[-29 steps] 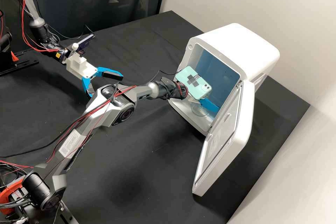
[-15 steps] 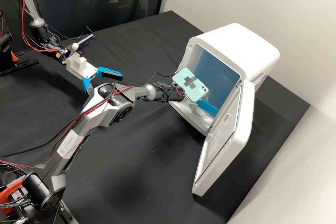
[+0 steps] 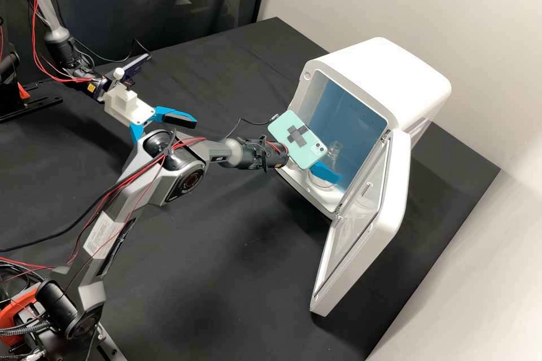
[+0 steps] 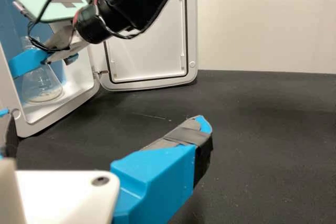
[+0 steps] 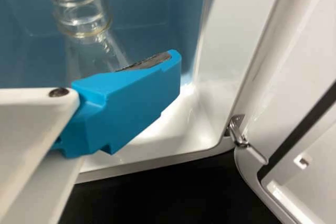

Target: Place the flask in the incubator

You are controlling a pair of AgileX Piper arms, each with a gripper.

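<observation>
Black bench (image 3: pixel 237 271) carries the incubator (image 3: pixel 395 79); flask (image 4: pixel 39 80) stands inside, right pincer (image 3: pixel 326 171) open beside it; only withdrawal seems left.

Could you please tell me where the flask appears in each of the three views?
High view: the flask stands inside the incubator, behind the mint phone.
Left wrist view: the flask stands on the chamber floor, behind the right claw.
Right wrist view: its threaded neck, just past the claw's finger.
Shared landmark: the open door.
</observation>
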